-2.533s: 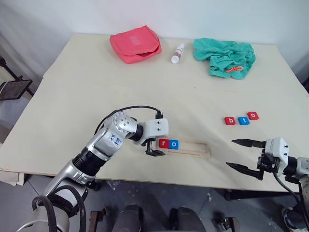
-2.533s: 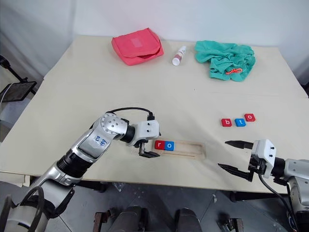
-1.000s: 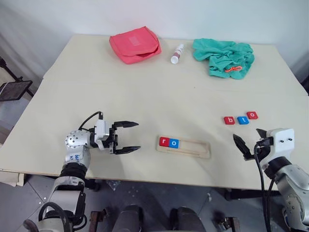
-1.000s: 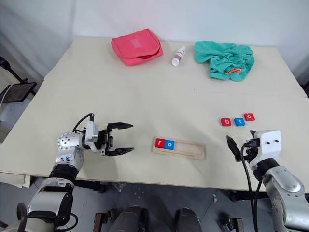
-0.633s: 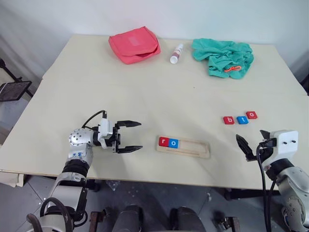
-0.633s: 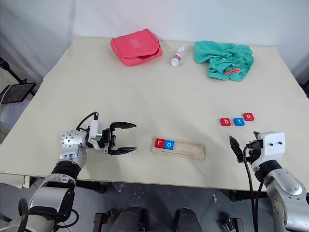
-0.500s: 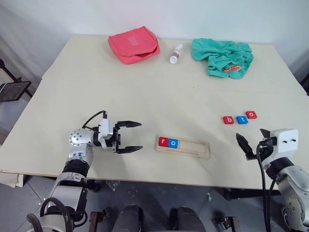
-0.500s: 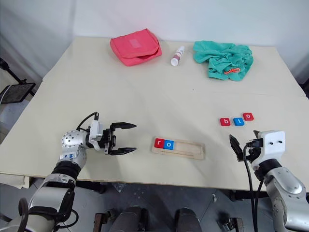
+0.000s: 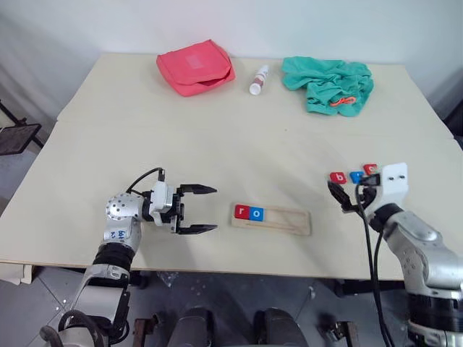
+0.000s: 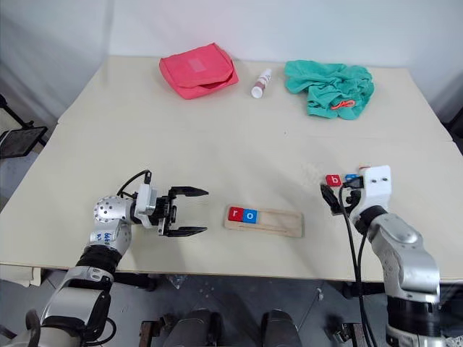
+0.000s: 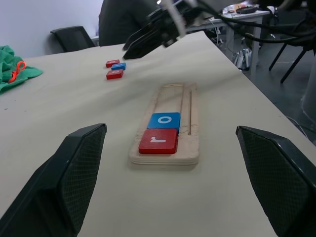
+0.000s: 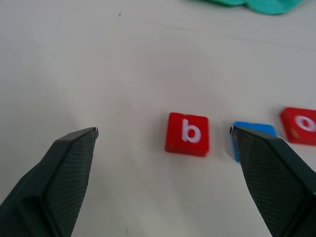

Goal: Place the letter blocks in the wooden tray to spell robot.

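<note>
While the right tool (image 12: 163, 143) hung wide open over the red b block (image 12: 187, 134) near the counter's right edge, r and o sat in the wooden tray (image 9: 272, 218). Block probably light, stiff; pinch opposite edges. Left tool (image 9: 197, 210) open, empty.

You're looking at a pale tabletop (image 9: 181, 123) against a plain white wall (image 9: 87, 25), grey floor (image 9: 29, 303) beneath, and a black chair (image 11: 74, 37) behind.

Pale cream table (image 9: 181, 137). Pale-wood tray (image 9: 282, 218) holding red r (image 9: 241, 211) and blue o (image 9: 256, 213), white letters. Red b (image 12: 187, 134), blue tile (image 12: 254, 136), red o (image 12: 300, 125). Pink-red pouch (image 9: 194, 66), teal cloth (image 9: 327, 82) at far edge.
</note>
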Tool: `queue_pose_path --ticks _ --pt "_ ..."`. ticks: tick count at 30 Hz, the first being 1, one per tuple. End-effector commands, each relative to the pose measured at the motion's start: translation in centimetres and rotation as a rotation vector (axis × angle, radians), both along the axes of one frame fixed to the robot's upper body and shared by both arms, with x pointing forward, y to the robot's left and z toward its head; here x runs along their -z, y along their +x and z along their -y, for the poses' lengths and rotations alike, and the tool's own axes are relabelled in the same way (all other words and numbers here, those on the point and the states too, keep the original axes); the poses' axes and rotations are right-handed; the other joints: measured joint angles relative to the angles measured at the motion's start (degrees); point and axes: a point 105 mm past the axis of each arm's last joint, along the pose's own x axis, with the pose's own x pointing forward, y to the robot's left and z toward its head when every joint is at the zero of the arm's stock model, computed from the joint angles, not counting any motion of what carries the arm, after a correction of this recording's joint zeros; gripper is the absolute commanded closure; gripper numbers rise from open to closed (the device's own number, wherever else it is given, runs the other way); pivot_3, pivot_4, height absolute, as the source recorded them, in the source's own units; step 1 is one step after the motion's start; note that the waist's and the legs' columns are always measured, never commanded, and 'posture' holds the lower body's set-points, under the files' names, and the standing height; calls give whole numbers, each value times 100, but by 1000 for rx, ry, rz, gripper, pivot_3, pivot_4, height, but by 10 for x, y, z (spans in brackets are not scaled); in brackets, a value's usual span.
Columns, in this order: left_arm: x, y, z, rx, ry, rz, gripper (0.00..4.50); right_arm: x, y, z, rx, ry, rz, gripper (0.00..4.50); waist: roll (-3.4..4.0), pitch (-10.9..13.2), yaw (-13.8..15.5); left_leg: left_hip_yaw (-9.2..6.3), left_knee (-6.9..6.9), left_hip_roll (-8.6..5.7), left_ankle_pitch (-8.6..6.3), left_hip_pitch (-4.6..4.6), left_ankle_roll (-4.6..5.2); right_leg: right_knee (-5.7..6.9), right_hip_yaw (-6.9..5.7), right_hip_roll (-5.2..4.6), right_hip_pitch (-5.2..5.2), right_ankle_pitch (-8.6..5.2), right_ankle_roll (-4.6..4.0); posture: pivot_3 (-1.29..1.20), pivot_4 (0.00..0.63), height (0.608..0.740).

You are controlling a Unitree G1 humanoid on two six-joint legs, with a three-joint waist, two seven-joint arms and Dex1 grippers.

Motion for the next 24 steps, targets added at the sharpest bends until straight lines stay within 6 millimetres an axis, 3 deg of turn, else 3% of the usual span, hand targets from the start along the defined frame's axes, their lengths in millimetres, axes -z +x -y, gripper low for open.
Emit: queue_pose_path --ticks 1,5,8,22,24 --pt "0 -6 0 14 19 27 29 -9 12 4 7 -30 17 0 0 0 4 -2 -1 0 0 -1 0 0 0 -1 -1 0 0 0 150 740" --pt "3 -12 0 -5 7 27 29 -6 31 9 42 -74 -5 0 0 0 1 -2 0 -4 0 -6 1 -1 -1 -6 -3 0 0 0 150 740" --pt "5 -17 -1 -12 3 24 29 -4 34 6 27 -69 -8 0 0 0 2 -8 -1 -3 0 -6 1 1 2 -7 -2 0 0 0 150 740" --pt "7 -24 -1 -41 -4 13 29 15 25 2 84 8 -105 0 1 0 2 -10 -1 0 0 -7 0 0 8 -7 -1 0 0 0 150 740" --pt "8 -24 0 -41 -4 12 0 19 24 2 100 36 -123 387 1 0 1 -10 -1 -1 0 -7 0 -1 8 -7 0 0 0 0 150 740"
